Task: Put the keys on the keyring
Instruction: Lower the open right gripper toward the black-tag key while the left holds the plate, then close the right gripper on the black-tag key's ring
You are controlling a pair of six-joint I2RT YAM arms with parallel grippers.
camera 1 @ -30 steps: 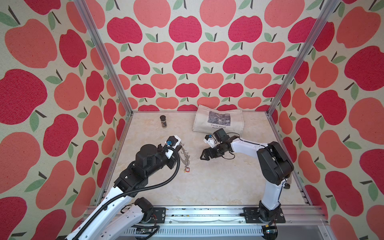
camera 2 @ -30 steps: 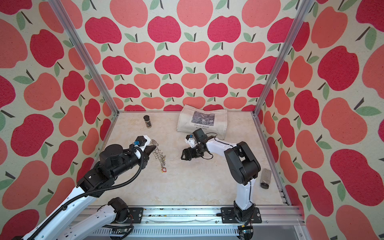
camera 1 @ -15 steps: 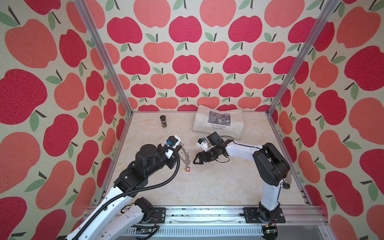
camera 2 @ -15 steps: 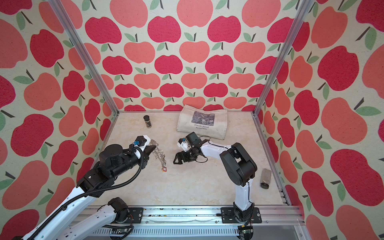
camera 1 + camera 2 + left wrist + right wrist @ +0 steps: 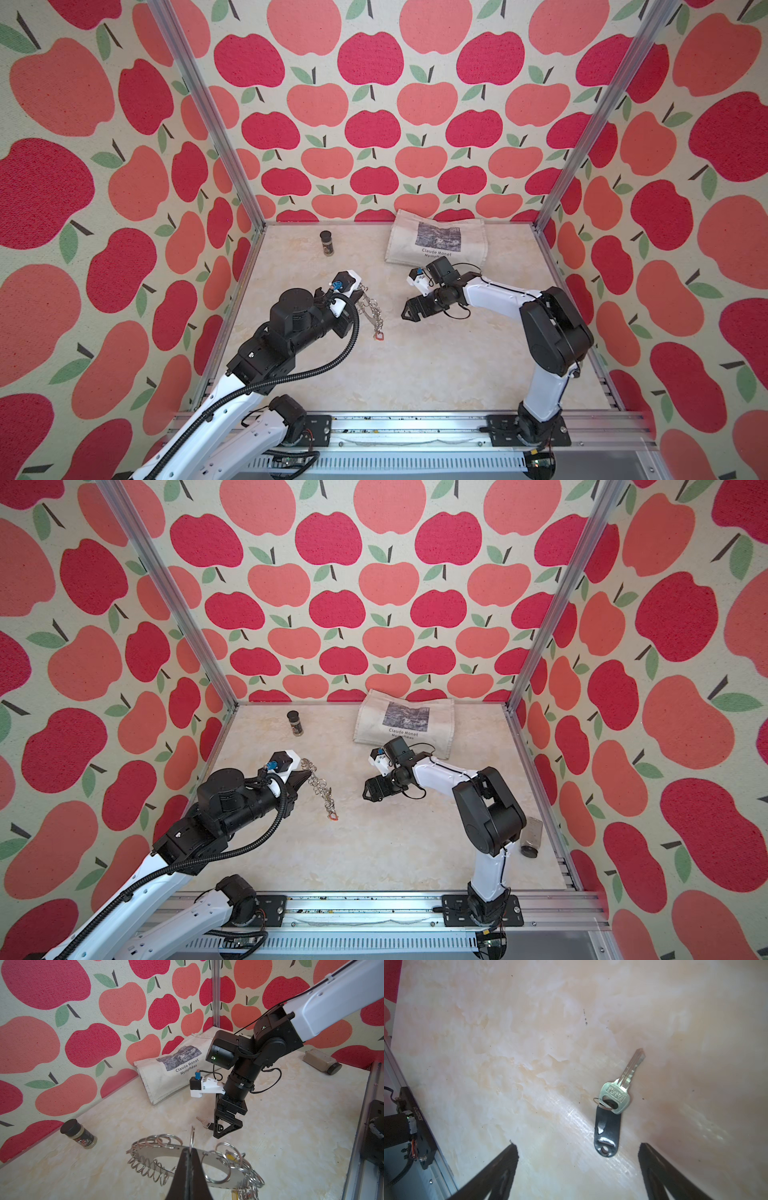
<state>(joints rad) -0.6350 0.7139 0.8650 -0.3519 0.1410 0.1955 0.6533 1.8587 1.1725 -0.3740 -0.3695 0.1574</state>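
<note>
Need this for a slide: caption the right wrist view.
Open right gripper poised over the black-tagged key lying on the marbled tabletop.

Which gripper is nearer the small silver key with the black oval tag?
Right. The right gripper hovers open over the key; the left gripper, shut on the grey metal keyring, is farther off.

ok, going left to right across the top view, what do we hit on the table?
In a top view: spice jar → keyring → right gripper → lying jar. The tote bag is left out because it overlaps the gripper's span.
</note>
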